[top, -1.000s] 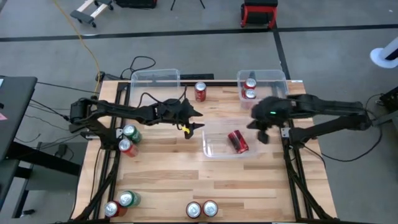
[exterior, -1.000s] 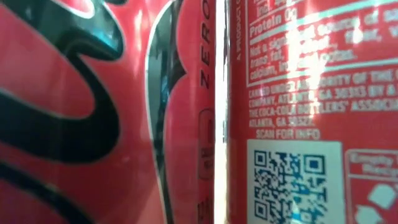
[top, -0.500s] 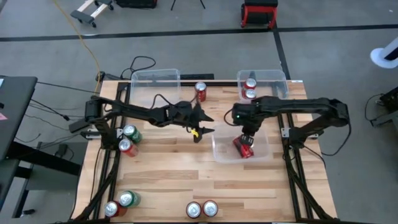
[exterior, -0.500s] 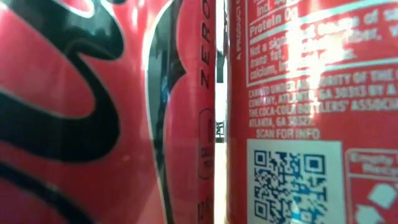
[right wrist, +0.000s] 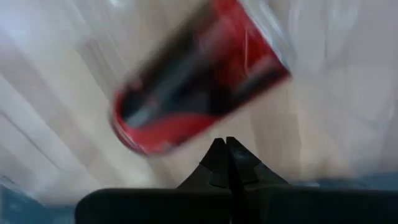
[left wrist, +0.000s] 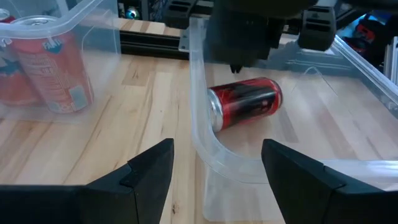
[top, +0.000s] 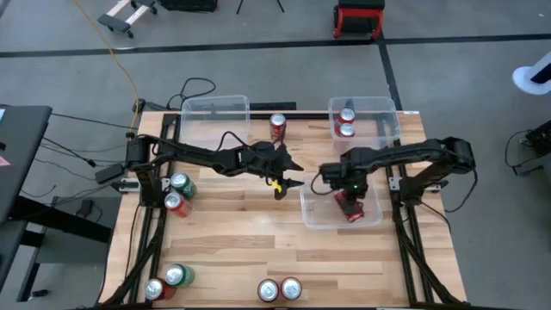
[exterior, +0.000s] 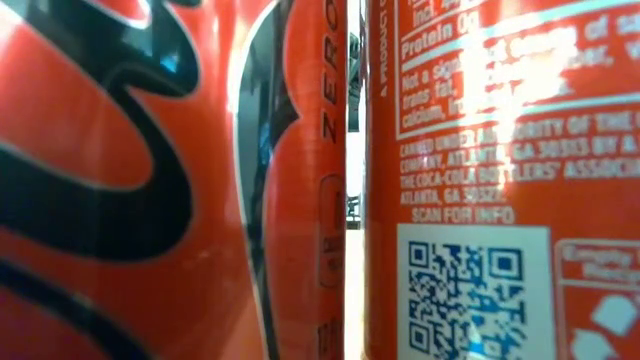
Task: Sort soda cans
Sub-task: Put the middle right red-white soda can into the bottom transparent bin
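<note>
We find the red cylindrical soda can lying sideways inside the clear plastic rectangular bin; right gripper closed, empty, above it; left gripper open, empty, nearby; we judge it light, rigid, roll-prone; grip mid-body.

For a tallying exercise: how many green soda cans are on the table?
2. One green can at the left edge; another green can at the near-left corner. None seems hidden.

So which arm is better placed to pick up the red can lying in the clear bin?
The right: its tool hangs directly over the lying can, fingers together; the left tool waits open outside the bin.
</note>
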`<control>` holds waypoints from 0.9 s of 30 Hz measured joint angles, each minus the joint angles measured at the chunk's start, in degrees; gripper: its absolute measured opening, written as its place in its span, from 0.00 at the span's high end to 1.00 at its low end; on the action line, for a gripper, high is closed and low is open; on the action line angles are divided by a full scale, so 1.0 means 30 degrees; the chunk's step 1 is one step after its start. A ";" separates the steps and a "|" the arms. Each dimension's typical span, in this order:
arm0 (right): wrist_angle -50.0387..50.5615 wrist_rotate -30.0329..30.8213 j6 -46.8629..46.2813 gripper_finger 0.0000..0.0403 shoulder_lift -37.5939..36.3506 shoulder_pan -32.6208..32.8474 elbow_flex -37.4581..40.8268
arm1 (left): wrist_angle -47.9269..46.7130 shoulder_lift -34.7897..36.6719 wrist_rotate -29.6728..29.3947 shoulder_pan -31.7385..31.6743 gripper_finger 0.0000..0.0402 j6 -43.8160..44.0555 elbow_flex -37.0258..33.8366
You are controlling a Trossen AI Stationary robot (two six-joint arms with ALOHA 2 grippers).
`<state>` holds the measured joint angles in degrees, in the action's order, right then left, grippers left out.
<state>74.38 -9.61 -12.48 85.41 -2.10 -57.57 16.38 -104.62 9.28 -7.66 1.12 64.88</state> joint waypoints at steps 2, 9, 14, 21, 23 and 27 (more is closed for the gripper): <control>0.0223 -0.0008 0.0323 1.00 -0.0049 0.0458 0.0375 | -0.0003 -0.0013 -0.0017 0.0000 0.40 0.0001 -0.0007; -0.0599 -0.0233 0.1282 1.00 -0.0123 0.1190 0.0556 | 0.0086 0.0000 0.0107 0.0015 0.40 0.0008 -0.0058; -0.4538 0.0071 0.2846 1.00 0.0066 0.0826 0.0578 | -0.0093 -0.0114 -0.0066 0.0015 0.40 0.0105 -0.0095; -0.5531 0.1031 0.2666 1.00 -0.0279 0.0720 -0.0245 | -0.0294 -0.0124 -0.0363 0.0010 0.40 0.0271 -0.0155; -0.5471 0.1325 0.2286 1.00 -0.0599 0.0858 -0.0632 | -0.0278 -0.0117 -0.0386 0.0015 0.40 0.0256 -0.0146; -0.4066 0.2905 0.1342 1.00 -0.1654 0.1225 -0.1276 | -0.0165 -0.0117 -0.0421 0.0010 0.40 0.0256 -0.0143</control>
<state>62.18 -0.89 -8.46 80.45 1.57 -61.39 15.89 -104.97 8.02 -7.63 1.89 64.45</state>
